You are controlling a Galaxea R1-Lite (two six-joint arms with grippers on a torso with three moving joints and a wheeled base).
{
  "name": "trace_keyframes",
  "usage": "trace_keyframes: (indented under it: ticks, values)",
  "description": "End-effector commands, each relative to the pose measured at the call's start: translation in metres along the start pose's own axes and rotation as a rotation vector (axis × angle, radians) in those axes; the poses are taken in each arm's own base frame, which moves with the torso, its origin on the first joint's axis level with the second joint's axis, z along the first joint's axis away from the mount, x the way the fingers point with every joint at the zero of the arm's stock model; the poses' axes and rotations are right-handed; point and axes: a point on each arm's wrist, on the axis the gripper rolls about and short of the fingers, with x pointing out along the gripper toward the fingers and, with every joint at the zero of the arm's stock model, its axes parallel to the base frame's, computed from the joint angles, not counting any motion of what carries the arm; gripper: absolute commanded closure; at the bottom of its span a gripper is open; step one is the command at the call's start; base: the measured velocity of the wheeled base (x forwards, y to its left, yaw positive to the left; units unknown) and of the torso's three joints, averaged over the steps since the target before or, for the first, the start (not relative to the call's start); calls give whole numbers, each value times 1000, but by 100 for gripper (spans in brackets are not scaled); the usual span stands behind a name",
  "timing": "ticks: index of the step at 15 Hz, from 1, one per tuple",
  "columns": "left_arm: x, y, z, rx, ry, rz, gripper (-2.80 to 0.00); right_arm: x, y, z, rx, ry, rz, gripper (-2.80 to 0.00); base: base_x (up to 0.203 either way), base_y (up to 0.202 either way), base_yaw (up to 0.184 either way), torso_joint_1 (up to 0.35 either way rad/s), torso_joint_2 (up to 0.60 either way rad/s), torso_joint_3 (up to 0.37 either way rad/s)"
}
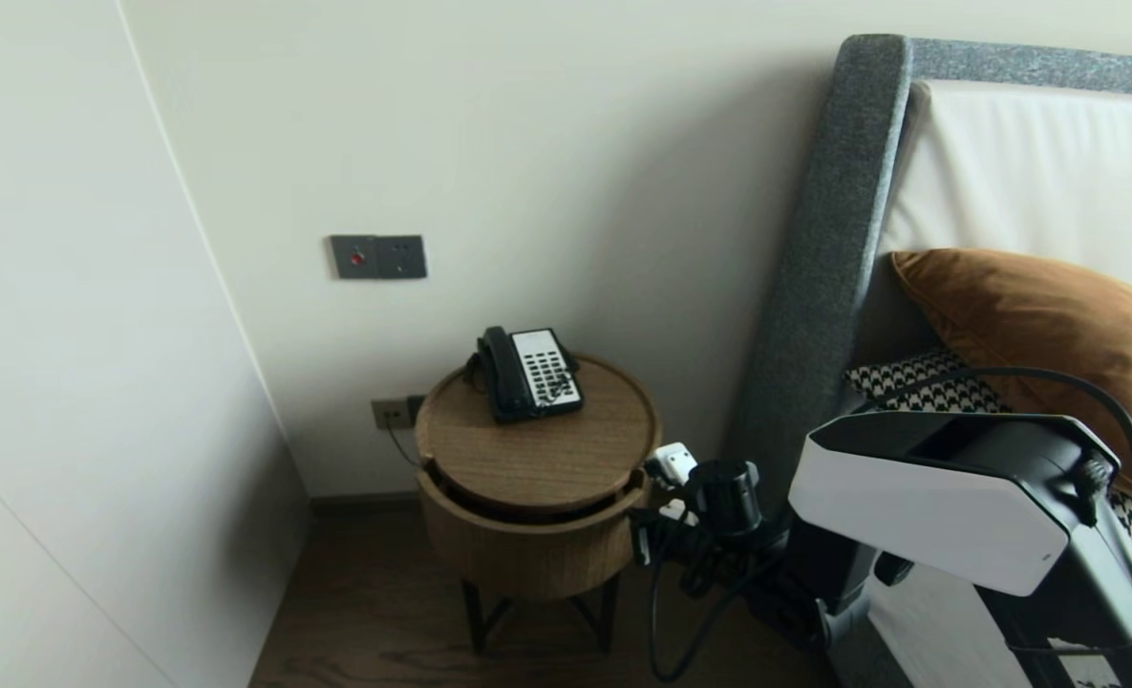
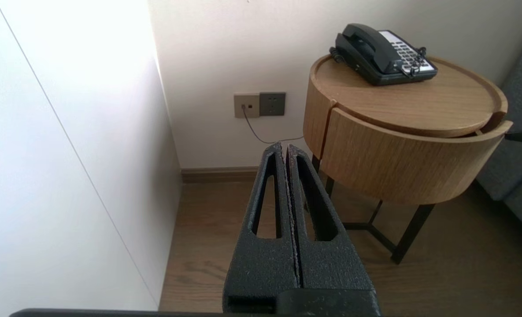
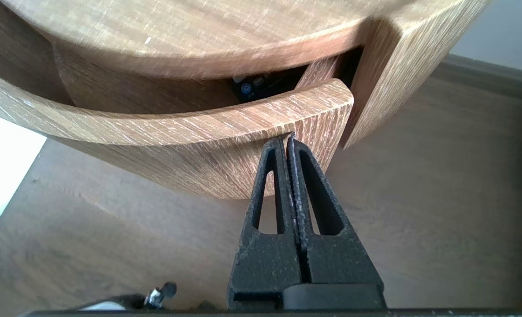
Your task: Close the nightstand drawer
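A round wooden bedside table (image 1: 527, 449) stands against the wall with a black desk phone (image 1: 530, 373) on its top. Its curved drawer front (image 3: 177, 145) is pulled out a little, leaving a gap, and a small dark object (image 3: 249, 86) shows inside. My right gripper (image 3: 287, 140) is shut and empty, with its tips at the drawer front's outer face near the right end. In the head view the right gripper (image 1: 644, 533) sits beside the table's right side. My left gripper (image 2: 284, 147) is shut and empty, hanging over the floor left of the table (image 2: 419, 105).
A grey upholstered headboard (image 1: 833, 239) and an orange cushion (image 1: 1034, 325) are close on the right. A white wall panel (image 1: 69, 382) closes in the left. Wall sockets (image 2: 259, 104) with a thin cable sit behind the table, which stands on thin black legs (image 2: 410, 233) on a wood floor (image 1: 365, 612).
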Motion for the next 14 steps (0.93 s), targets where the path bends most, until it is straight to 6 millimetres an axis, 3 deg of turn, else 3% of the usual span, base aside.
trace_keyframes:
  ticks: [1,14]
  values:
    - [0,0,0,0,0,0,0,3,-1,2,0,-17,0,0,0,0,0,0,0,0]
    - [0,0,0,0,1,0,0,18,-11,9,-12,-38,-21,0,0,0,0,0,0,0]
